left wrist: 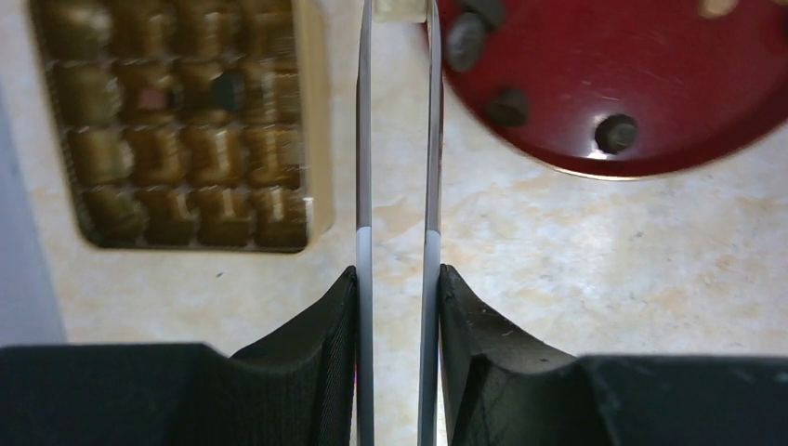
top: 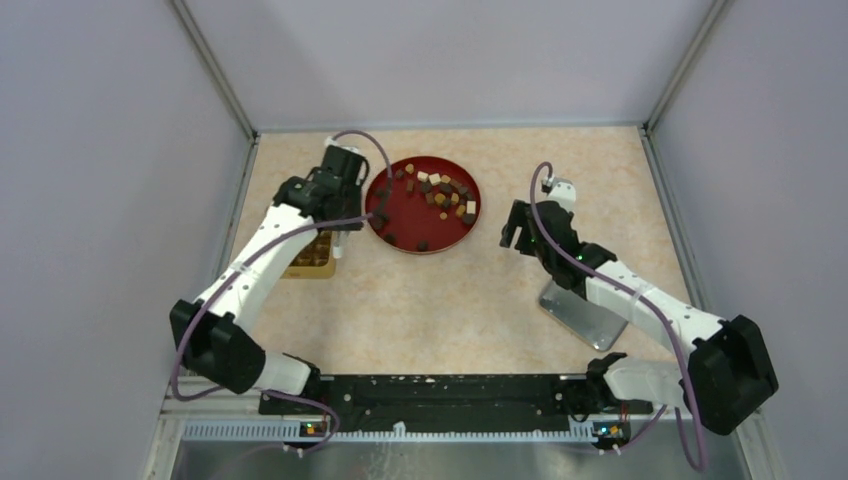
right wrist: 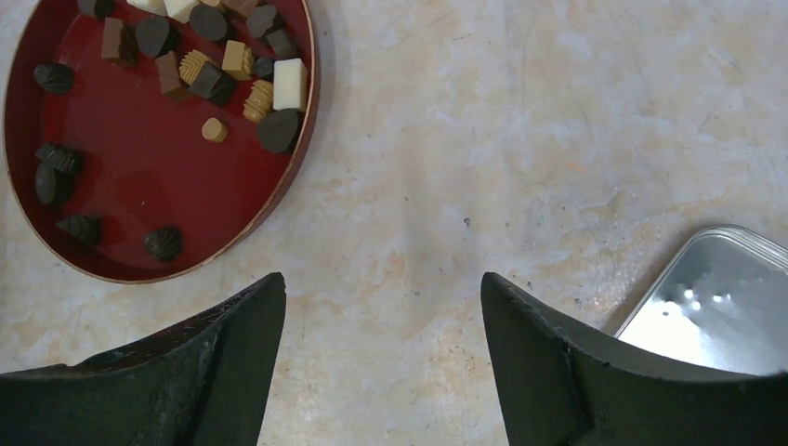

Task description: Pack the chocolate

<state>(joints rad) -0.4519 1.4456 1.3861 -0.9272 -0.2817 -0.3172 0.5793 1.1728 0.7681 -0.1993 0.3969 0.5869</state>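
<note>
Several chocolate pieces (top: pixel 445 192), dark, tan and cream, lie in a round red plate (top: pixel 442 232). My left gripper (top: pixel 348 212) is shut on thin grey metal tongs (left wrist: pixel 365 186), between the gold compartment tray (top: pixel 310 258) and the plate's left rim. In the left wrist view the gripper (left wrist: pixel 398 274) clamps both blades. A cream-white piece (left wrist: pixel 401 7) sits between the blade tips at the top edge. One tray (left wrist: pixel 314 111) cell holds a dark piece (left wrist: pixel 226 90). My right gripper (top: pixel 515 225) is open and empty, right of the plate; it also shows in the right wrist view (right wrist: pixel 383 279).
A silver tin lid (top: pixel 585 315) lies face down under the right arm, and shows at the right in the right wrist view (right wrist: pixel 715 297). Grey walls close in the table on three sides. The red plate (right wrist: pixel 121 195) is up left of my right gripper.
</note>
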